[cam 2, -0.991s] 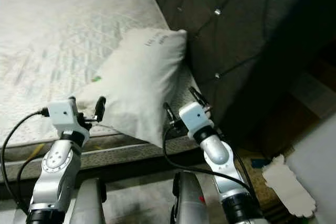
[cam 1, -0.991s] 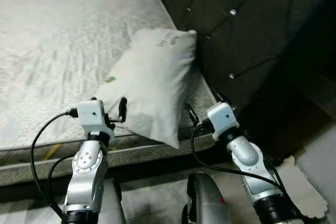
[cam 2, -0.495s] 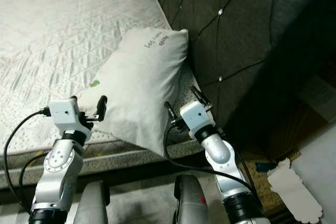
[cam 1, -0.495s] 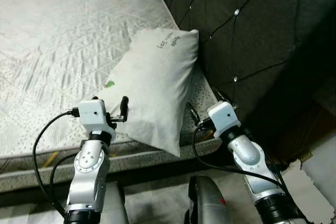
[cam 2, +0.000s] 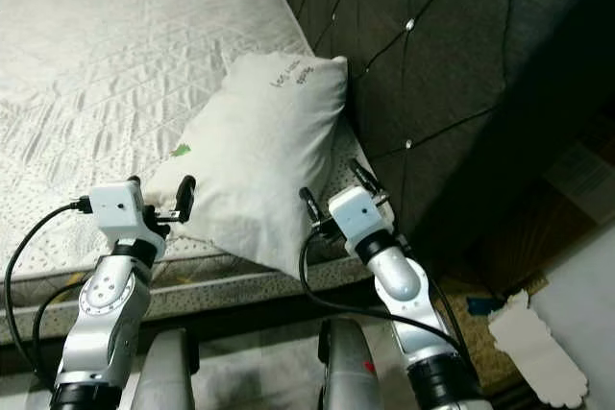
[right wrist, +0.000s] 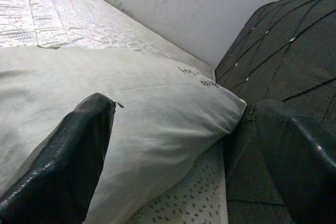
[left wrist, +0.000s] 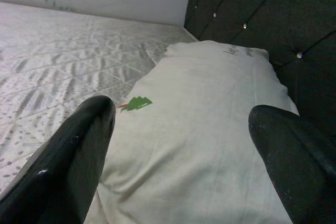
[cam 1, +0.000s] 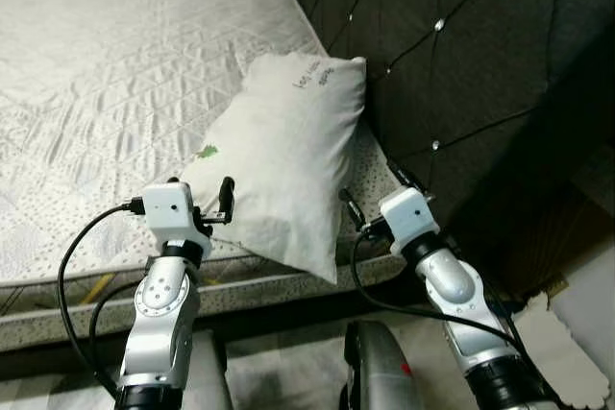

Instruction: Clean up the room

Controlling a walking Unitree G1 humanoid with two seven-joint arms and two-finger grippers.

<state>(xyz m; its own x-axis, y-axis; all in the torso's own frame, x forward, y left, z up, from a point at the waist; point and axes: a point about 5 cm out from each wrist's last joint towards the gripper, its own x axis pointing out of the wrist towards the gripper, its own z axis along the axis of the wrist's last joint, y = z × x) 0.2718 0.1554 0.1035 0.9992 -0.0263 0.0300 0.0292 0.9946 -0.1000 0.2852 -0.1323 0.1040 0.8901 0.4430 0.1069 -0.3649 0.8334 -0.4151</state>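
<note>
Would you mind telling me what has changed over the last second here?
Only the head camera shifted a little. The pillow still lies on the mattress against the headboard, and the left gripper and right gripper stay open at its near end, holding nothing.

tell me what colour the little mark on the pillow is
Green, on the white pillow; clearest in the left wrist view.

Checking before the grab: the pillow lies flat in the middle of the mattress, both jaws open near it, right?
Not the middle. In the left eye view the pillow lies at the mattress edge, against the dark headboard. Both sets of jaws are open near it.
</note>
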